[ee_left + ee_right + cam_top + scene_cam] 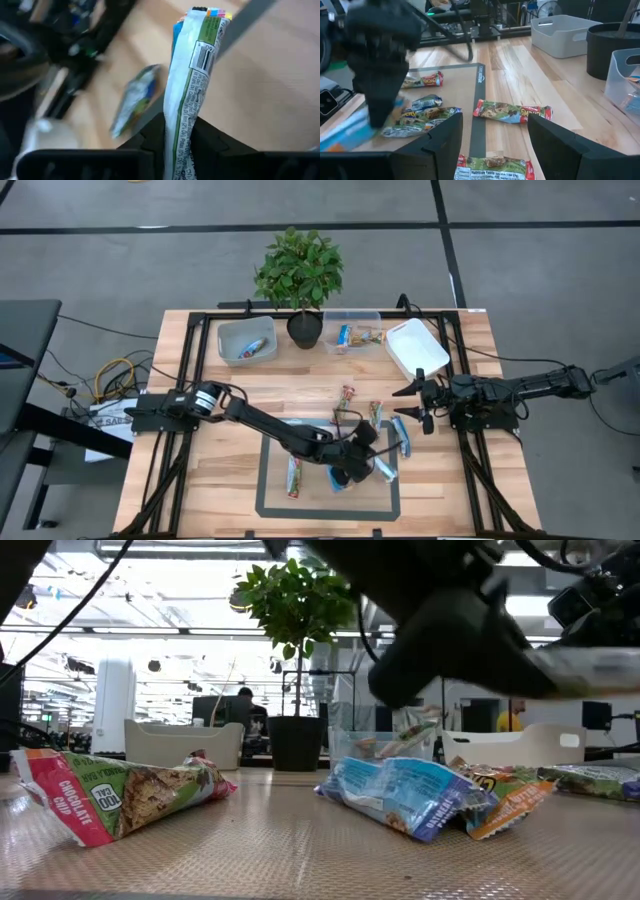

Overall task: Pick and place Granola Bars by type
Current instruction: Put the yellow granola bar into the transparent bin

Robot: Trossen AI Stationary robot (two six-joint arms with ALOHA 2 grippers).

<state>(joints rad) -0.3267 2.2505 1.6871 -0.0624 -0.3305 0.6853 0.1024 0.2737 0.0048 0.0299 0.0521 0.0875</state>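
A blue and white granola bar (pixel 187 95) is gripped in the left claw (pixel 362 462), whose arm is stretched low across the surface (pixel 240 480) above the taped rectangle (pixel 268 510). The right claw (pixel 418 402) is held spread open, empty, beside the white tub (pixel 415 345).

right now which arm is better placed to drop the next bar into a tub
Left. Its gripper is shut on a blue and white granola bar, lifted over the taped mat. The right gripper hangs open and empty by the white tub.
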